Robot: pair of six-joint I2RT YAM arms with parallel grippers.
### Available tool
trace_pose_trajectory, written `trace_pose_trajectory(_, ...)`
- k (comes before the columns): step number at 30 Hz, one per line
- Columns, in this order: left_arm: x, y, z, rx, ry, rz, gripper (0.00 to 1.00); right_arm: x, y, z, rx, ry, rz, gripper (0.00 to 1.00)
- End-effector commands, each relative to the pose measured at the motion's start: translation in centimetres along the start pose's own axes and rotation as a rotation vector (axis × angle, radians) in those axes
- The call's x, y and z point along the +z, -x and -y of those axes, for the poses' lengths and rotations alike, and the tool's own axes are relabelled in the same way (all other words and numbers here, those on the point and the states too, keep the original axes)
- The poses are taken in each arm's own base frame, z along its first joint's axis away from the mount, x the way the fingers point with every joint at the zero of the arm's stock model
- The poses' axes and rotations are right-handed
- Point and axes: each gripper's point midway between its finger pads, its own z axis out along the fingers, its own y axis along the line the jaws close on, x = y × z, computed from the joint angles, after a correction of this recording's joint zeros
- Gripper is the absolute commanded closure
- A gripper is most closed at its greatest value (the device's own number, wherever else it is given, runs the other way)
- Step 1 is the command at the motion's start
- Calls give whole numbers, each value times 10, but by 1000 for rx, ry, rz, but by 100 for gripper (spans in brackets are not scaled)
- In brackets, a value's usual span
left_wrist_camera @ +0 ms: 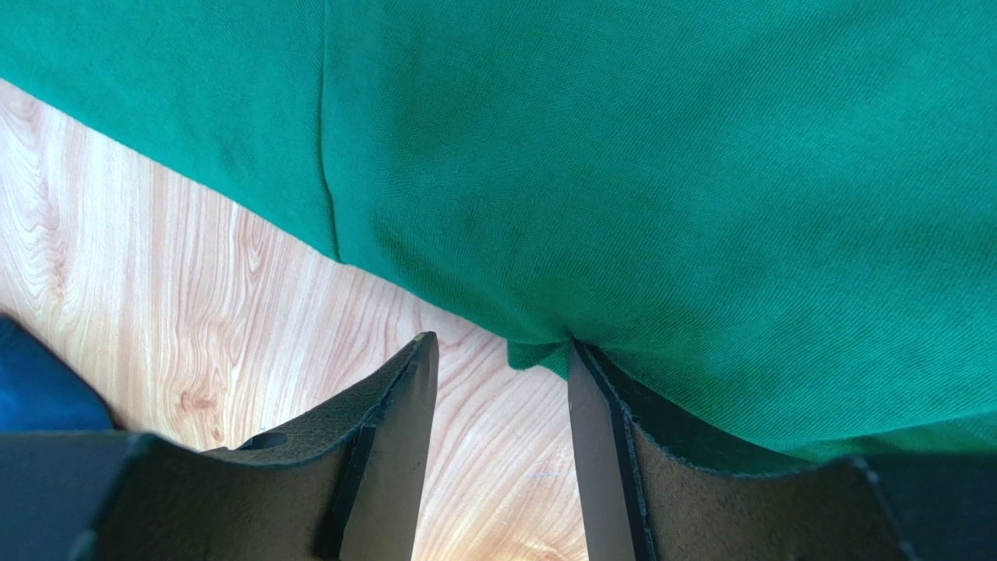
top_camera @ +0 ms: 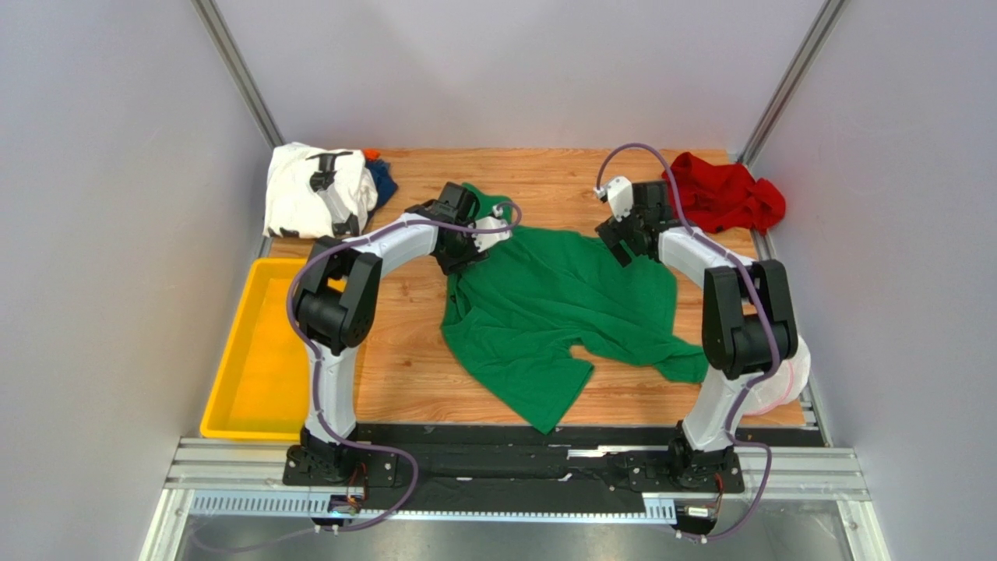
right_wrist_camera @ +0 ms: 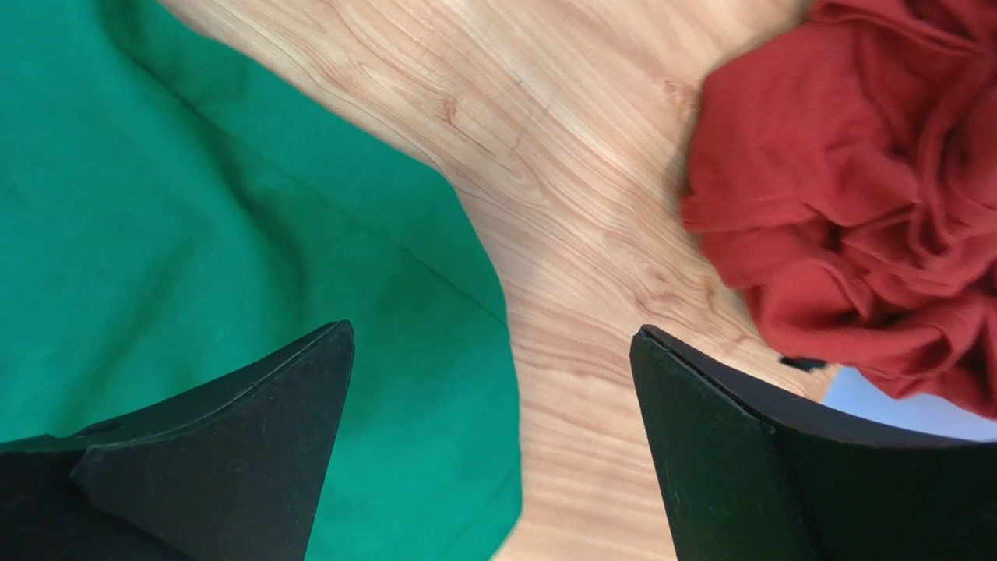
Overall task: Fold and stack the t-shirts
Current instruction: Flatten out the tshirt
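A: Top external view: plain bright green cloth t-shirt (top_camera: 562,310) lies rumpled in the middle of the light wooden bench (top_camera: 410,362), between both arms, not flat yet. Crumpled red t-shirt (top_camera: 726,193) is in the far right corner. White t-shirt with black print (top_camera: 310,187) is far left, with the dark blue t-shirt (top_camera: 383,181) touching it.

B: Fingers?

A: Left fingers (left_wrist_camera: 386,433) are part-way apart at the green shirt's far-left hem, bare bench showing between them. One tip presses down on the hem, nothing clamped. Right fingers (right_wrist_camera: 258,409) are spread wide, released, over the far-right hem, red shirt just beside.

B: So the step, I'd guess: grab both far corners and spread it out.

A: Agreed. Slide one finger under the hem on each side, single layer only, and close firmly before lifting. Right side should keep clear of the red shirt so it doesn't snag. Pull apart evenly, then drag to flatten the bunched near sleeve.

B: Risk?

A: Left catches a fold instead of the edge and the shirt twists.
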Motion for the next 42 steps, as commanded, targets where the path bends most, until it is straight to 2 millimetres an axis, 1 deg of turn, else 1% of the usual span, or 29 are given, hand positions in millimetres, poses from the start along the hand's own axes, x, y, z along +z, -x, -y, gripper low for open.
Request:
trace_pose_trajectory(1, 5, -5, 3, 2, -19, -30, 46, 21, 17, 16, -23, -68, 49, 7)
trace_pose_trajectory(3, 2, -6, 5, 6, -24, -37, 48, 29, 14, 11, -26, -58, 38, 7)
trace_pose_trajectory(5, -1, -7, 7, 7, -27, -43, 52, 32, 11, 11, -29, -63, 27, 7)
trace_pose_trajectory(6, -3, -9, 9, 9, -33, -49, 59, 36, 9, 12, -34, -69, 22, 8)
trace_pose_trajectory(7, -5, -13, 6, 14, -13, -72, 62, 37, 7, 14, -35, -77, 15, 7)
trace_pose_trajectory(8, -6, -17, 7, 19, -11, -87, 63, 38, 5, 13, -38, -77, 10, 8)
trace_pose_trajectory(9, -8, -20, 5, 32, 1, -97, 70, 38, 3, 16, -39, -83, 5, 8)
trace_pose_trajectory(12, -13, -35, 0, 66, 38, -160, 80, 38, -1, 22, -42, -102, -9, 8)
trace_pose_trajectory(14, -15, -44, -2, 75, 45, -180, 82, 36, -3, 25, -45, -110, -13, 9)
trace_pose_trajectory(15, -15, -49, -7, 76, 55, -193, 83, 35, -3, 27, -46, -114, -15, 8)
trace_pose_trajectory(17, -14, -57, -9, 74, 53, -211, 83, 33, -3, 29, -48, -119, -15, 8)
trace_pose_trajectory(19, -14, -62, -15, 61, 61, -217, 84, 31, -3, 31, -50, -125, -14, 9)
trace_pose_trajectory(22, -14, -66, -16, 53, 57, -225, 84, 29, -6, 37, -48, -138, -19, 9)
trace_pose_trajectory(25, -19, -59, -12, 37, 39, -187, 85, 25, -6, 40, -47, -144, -16, 9)
trace_pose_trajectory(26, -26, -53, -13, 28, 39, -164, 85, 25, -6, 40, -48, -144, -16, 9)
trace_pose_trajectory(28, -31, -45, -5, -5, -5, -123, 84, 25, -9, 40, -47, -142, -23, 9)
trace_pose_trajectory(29, -39, -37, -7, -17, -6, -95, 83, 25, -10, 40, -47, -141, -24, 9)
trace_pose_trajectory(30, -42, -31, 1, -42, -45, -67, 81, 27, -13, 38, -48, -137, -33, 9)
trace_pose_trajectory(32, -51, -19, 3, -58, -65, -21, 79, 29, -14, 36, -46, -131, -36, 9)
trace_pose_trajectory(33, -53, -12, 10, -74, -97, 3, 78, 30, -13, 34, -40, -124, -31, 9)
trace_pose_trajectory(35, -61, 0, 12, -85, -108, 42, 76, 26, -12, 32, -26, -107, -31, 10)
trace_pose_trajectory(36, -64, 7, 20, -88, -133, 61, 75, 24, -11, 29, -2, -89, -26, 10)
trace_pose_trajectory(37, -67, 11, 24, -89, -143, 71, 73, 16, -5, 30, 8, -90, -9, 10)
trace_pose_trajectory(38, -73, 14, 29, -85, -150, 78, 71, 10, -5, 28, 13, -76, -13, 10)
trace_pose_trajectory(39, -77, 21, 36, -72, -160, 89, 70, 2, -1, 28, 20, -67, 4, 10)
trace_pose_trajectory(40, -79, 18, 45, -65, -176, 84, 69, -4, -2, 26, 26, -55, 9, 10)
trace_pose_trajectory(41, -90, 22, 47, -58, -167, 107, 65, -22, 1, 26, 28, -44, 19, 10)
trace_pose_trajectory(42, -95, 29, 60, -43, -195, 132, 61, -31, 3, 20, 23, -16, 29, 10)
